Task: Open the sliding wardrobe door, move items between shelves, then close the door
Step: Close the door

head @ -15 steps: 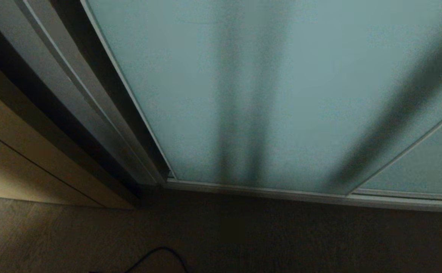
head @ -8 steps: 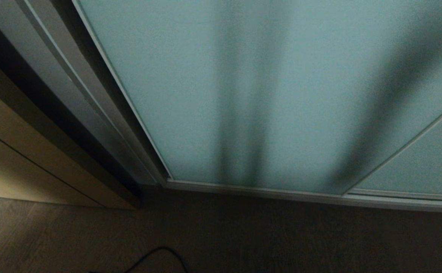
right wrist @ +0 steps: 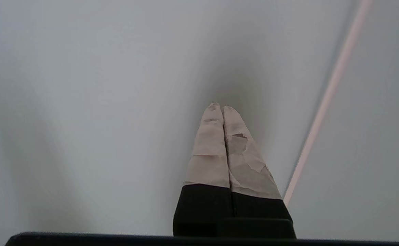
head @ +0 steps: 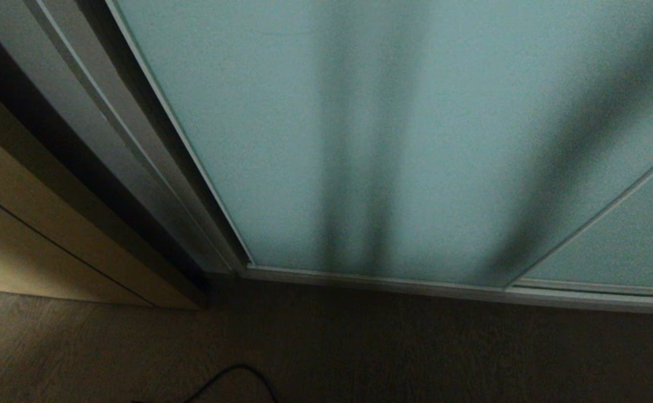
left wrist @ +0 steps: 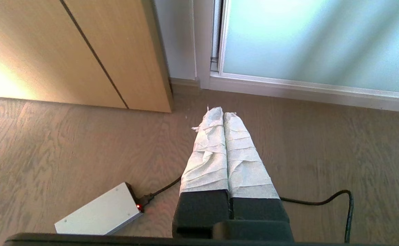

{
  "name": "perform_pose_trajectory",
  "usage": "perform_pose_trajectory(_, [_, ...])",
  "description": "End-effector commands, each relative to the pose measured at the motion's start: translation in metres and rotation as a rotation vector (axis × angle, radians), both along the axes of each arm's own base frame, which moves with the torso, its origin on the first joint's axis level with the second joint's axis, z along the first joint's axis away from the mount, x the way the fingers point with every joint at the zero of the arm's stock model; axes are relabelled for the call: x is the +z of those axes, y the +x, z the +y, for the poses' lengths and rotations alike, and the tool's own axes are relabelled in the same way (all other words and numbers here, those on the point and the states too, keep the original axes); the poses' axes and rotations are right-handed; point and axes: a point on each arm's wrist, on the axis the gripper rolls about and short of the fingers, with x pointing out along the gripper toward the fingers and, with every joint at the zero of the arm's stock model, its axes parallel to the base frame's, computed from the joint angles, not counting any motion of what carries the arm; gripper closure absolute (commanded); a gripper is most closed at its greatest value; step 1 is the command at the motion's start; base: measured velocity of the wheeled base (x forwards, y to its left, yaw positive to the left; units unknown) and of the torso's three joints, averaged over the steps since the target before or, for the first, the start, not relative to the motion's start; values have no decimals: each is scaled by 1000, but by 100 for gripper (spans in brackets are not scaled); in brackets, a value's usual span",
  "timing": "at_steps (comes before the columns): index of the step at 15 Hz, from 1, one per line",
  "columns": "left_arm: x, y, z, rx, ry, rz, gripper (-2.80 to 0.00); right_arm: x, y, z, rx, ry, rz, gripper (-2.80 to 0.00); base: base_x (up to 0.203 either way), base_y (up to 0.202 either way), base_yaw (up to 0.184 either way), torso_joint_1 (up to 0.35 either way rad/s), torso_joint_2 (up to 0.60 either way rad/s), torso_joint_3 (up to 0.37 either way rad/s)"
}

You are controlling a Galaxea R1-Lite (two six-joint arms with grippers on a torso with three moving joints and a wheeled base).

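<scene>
We see a grey-brown wood-grain floor (left wrist: 66,136). On it lies a flat silver box (left wrist: 98,215) with a small red light, and a black cable (left wrist: 336,200) trails from the box across the boards (head: 231,380).

door (head: 416,140): frosted pale teal, silver frame | cabinet front (left wrist: 66,51): beige wood | floor (left wrist: 322,153): grey-brown woodgrain | cable (left wrist: 339,201): black
</scene>
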Motion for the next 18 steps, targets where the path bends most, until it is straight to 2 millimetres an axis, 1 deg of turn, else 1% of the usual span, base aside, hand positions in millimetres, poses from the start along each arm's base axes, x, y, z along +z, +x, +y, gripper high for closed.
perform_pose_trajectory(1, [0,0,0,0,0,1,0,-43,-15,6,78,-5,102,0,0,0,0,0,0,0])
perform_pose_trajectory(4, [0,0,0,0,0,2,0,-137,-6,2,88,27,369,0,0,0,0,0,0,0])
perform_pose_trajectory(5, [0,0,0,0,0,1,0,-166,-10,1,71,11,426,0,0,0,0,0,0,0])
perform_pose_trajectory(7, [0,0,0,0,0,2,0,-211,-28,1,40,-30,464,0,0,0,0,0,0,0])
perform_pose_trajectory(9, [0,0,0,0,0,2,0,-257,-34,0,20,-45,554,0,0,0,0,0,0,0])
perform_pose_trajectory(12, [0,0,0,0,0,1,0,-291,-48,0,7,-51,575,0,0,0,0,0,0,0])
perform_pose_trajectory(13, [0,0,0,0,-2,2,0,-300,-49,0,6,-48,589,0,0,0,0,0,0,0])
perform_pose_trajectory(15, [0,0,0,0,-1,1,0,-321,-41,-1,-10,-27,648,0,0,0,0,0,0,0])
perform_pose_trajectory(16, [0,0,0,0,0,1,0,-327,-39,-1,-15,-20,664,0,0,0,0,0,0,0])
perform_pose_trajectory(18, [0,0,0,0,0,2,0,-326,-39,-1,-13,-24,655,0,0,0,0,0,0,0])
